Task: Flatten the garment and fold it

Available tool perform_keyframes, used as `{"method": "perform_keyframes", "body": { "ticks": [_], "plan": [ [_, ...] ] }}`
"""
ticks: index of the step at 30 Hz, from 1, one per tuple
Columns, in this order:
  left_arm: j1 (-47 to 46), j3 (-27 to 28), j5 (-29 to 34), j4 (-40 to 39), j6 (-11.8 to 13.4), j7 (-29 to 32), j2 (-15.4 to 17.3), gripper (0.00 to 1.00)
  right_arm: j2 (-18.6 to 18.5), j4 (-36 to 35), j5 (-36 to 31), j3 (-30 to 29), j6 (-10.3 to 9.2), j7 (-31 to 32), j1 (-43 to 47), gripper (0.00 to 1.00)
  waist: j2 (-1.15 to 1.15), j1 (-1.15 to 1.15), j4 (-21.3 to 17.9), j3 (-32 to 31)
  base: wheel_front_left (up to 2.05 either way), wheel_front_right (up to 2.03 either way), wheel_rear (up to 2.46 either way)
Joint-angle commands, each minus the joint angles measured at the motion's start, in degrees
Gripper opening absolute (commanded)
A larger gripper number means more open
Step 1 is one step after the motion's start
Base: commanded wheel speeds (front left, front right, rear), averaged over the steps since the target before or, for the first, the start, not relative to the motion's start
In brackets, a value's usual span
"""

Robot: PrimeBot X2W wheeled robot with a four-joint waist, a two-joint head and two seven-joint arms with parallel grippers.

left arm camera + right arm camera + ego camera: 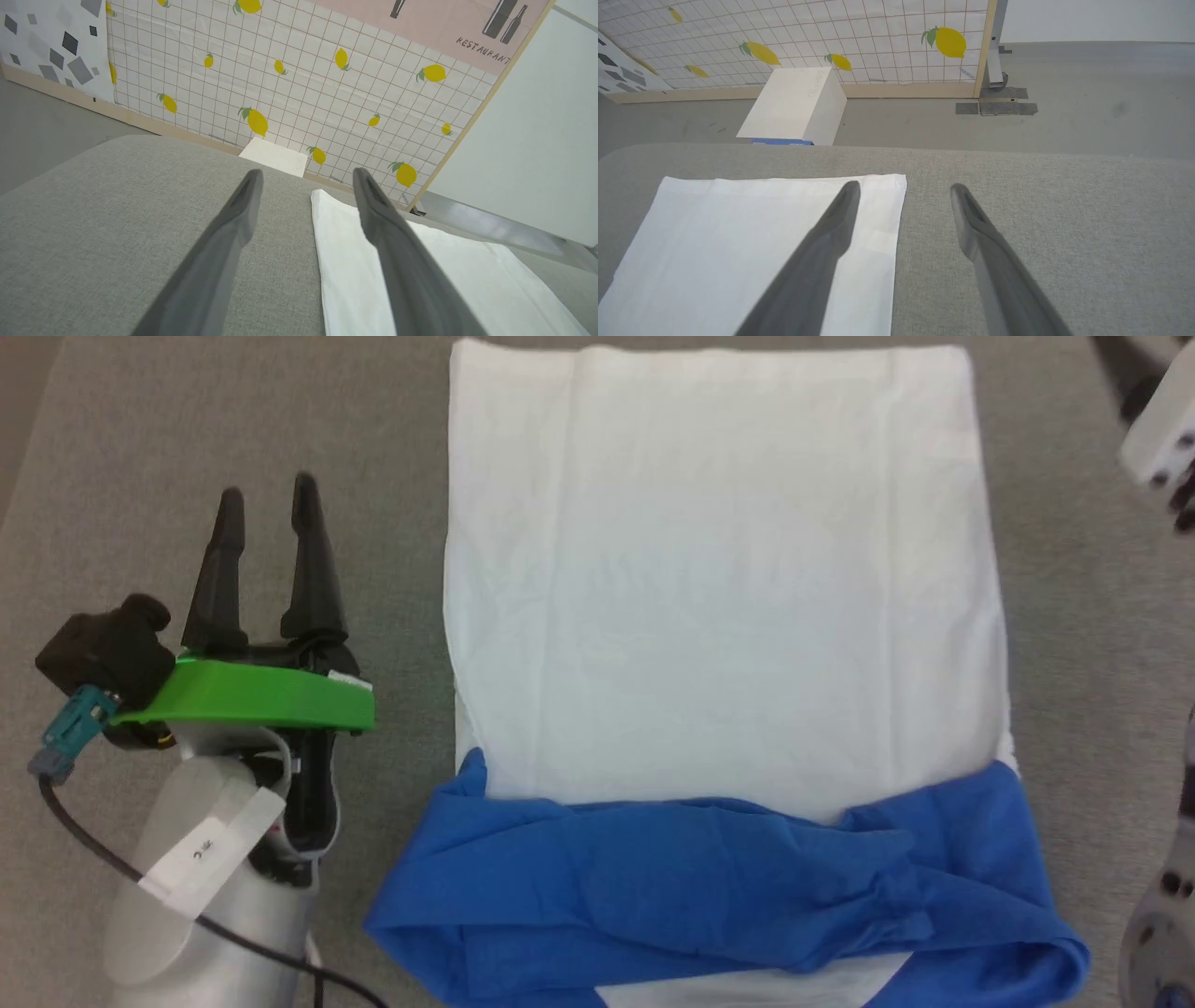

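The garment (719,616) lies flat on the grey padded table (140,420), its white body running away from me and the blue sleeves and shoulder band (709,887) bunched across the near end. My left gripper (268,504) hovers over bare table just left of the garment, open and empty. In the left wrist view the left gripper (307,175) has the garment's white edge (467,280) under its right finger. My right gripper (1134,383), blurred, is at the far right, and in the right wrist view this gripper (904,189) stands open above the far right hem corner (738,233).
A rigid white box (794,112) stands on the floor beyond the table's far edge, also seen as the box (275,156) in the left wrist view. A lemon-patterned tiled wall panel (303,84) rises behind it. Bare grey table flanks the garment on both sides.
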Motion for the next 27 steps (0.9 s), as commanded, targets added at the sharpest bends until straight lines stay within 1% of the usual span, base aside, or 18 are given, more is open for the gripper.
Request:
{"method": "perform_keyframes", "body": {
  "ticks": [1,6,12,18,25,26,27],
  "plan": [
    [-1.2,0.2,0.8,-0.2,-0.6,-0.3,-0.8,1.0,-0.6,1.6,-1.9,0.1,-0.08,1.2,-2.5,1.0,0.37,-0.01,5.3,7.6,0.0,0.0,0.0],
    [-2.8,0.9,1.9,0.3,-2.4,-0.3,-3.5,1.0,-3.6,8.1,-9.0,2.4,-0.08,7.5,-10.5,1.0,0.37,-0.01,7.8,11.9,0.0,0.0,0.0],
    [-3.7,2.1,3.1,1.0,-4.1,-0.3,-5.6,1.0,-5.3,12.1,-13.7,4.7,-0.08,13.3,-15.6,1.0,0.37,-0.01,9.4,15.7,0.0,0.0,0.0],
    [-4.1,3.3,4.3,1.4,-5.4,-0.3,-7.0,1.0,-6.9,14.0,-13.9,9.0,-0.08,18.5,-17.6,1.0,0.37,-0.01,9.7,17.6,0.0,0.0,0.0],
    [-4.4,3.9,5.4,2.7,-6.6,-0.3,-8.0,1.0,-8.5,14.3,-10.8,12.7,-0.08,27.1,-17.3,1.0,0.37,-0.01,9.2,18.2,0.0,0.0,0.0],
    [-4.4,3.9,5.5,2.8,-6.7,-0.3,-8.1,1.0,-8.7,14.1,-10.5,12.8,-0.08,28.2,-17.1,0.45,0.37,-0.01,9.2,18.2,0.0,0.0,0.0],
    [-4.5,4.0,5.6,3.1,-6.8,-0.3,-8.2,1.0,-8.8,13.5,-10.1,12.6,-0.08,29.1,-17.0,0.22,0.37,-0.01,9.1,18.1,0.0,0.0,0.0]
  ]
}}
